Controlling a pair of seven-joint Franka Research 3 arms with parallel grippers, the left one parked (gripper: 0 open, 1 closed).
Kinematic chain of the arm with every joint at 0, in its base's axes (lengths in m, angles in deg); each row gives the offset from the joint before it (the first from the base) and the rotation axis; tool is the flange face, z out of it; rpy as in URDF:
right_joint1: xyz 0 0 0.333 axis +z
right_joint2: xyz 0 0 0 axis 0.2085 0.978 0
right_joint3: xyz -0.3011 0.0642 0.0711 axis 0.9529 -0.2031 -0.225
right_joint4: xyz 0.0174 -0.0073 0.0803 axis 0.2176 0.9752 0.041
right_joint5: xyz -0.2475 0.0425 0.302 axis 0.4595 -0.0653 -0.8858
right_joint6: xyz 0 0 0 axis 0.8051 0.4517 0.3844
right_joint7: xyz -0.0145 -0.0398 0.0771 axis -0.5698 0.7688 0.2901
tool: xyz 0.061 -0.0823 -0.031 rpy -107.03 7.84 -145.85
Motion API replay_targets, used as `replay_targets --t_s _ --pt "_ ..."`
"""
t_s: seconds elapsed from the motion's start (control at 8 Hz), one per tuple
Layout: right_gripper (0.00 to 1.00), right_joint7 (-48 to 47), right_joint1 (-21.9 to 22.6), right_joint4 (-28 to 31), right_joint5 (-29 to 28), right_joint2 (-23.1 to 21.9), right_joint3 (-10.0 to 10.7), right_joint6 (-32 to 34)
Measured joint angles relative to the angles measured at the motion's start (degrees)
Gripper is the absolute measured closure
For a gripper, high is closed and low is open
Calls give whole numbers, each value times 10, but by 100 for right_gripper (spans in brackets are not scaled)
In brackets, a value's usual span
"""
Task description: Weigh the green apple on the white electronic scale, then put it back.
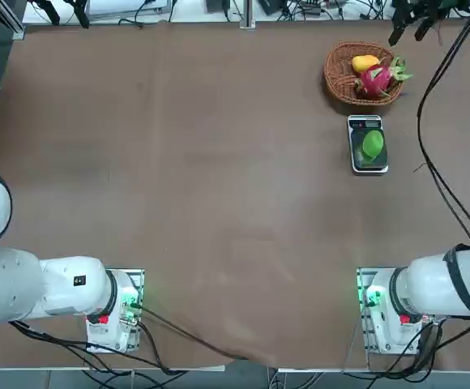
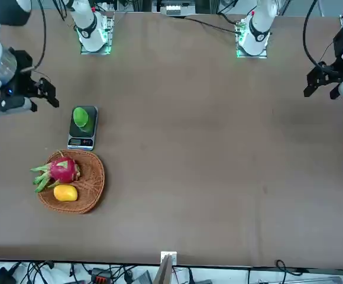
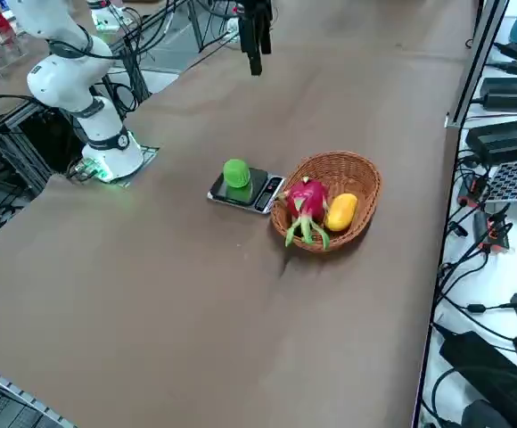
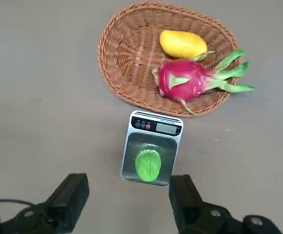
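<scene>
Fig.: right gripper (image 4: 129,204) hanging w/ jaws spread wide and nothing btwn them; in the wrist view the two dark fingers (image 4: 70,197) are rising from the bottom edge, lower centre of frame, w/ bare tabletop btwn them. In the front view the same gripper (image 2: 46,93) is showing at the far left edge, upper-left of frame, apart from the scale. Just past the fingertips in the wrist view, centre frame, the green apple (image 4: 149,165) is sitting on the dark platform of the white electronic scale (image 4: 152,147), toward the short end away from the display panel; no part of the tool is touching either. Overhead, the apple (image 1: 373,144) and scale (image 1: 367,146) are lying in the upper right of the frame; from the right side they are sitting mid-frame, scale (image 3: 246,191) just beside the wicker basket (image 3: 362,175). The basket is holding a pink dragon fruit (image 4: 186,79) and a yellow-orange fruit (image 4: 182,44), w/ bare weave left at one side. Progress, judged: the weighing half is looking done, apple placed and released. Remaining: grip the apple, lift it off the platform, return it, presumably to the basket, though its home spot can't be told for sure. Display reading too small to make out.
</scene>
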Motion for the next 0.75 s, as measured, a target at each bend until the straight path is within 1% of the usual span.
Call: replay_targets --t_s 0.38,0.75 --pt "0 0 0 -10 0 -34 1 16" --pt "0 0 0 -53 0 -38 6 71"
